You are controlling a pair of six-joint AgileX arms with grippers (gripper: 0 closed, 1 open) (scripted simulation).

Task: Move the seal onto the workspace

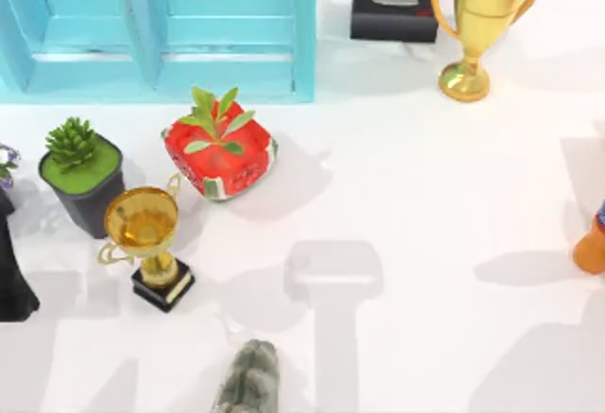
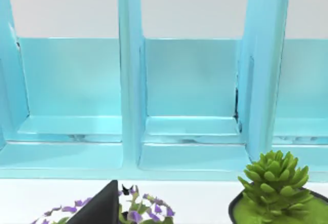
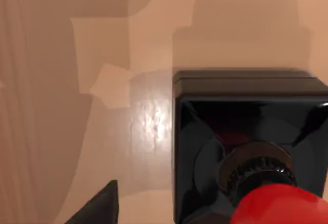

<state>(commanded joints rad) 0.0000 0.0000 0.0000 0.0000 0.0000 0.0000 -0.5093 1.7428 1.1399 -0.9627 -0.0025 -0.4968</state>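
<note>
right gripper: jaw state cannot be told, one dark fingertip (image 3: pixel 97 206) at the right wrist view's edge | seal (image 3: pixel 246 147): close under the right wrist camera, beside that fingertip, apart from it, black block on a tan surface, red knob up | workspace (image 1: pixel 425 196): white tabletop | light blue cabinet (image 1: pixel 161 25) at the back.

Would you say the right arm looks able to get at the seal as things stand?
Probably yes: in the right wrist view the seal sits close, its red knob facing the camera, with nothing lying between them.
</note>
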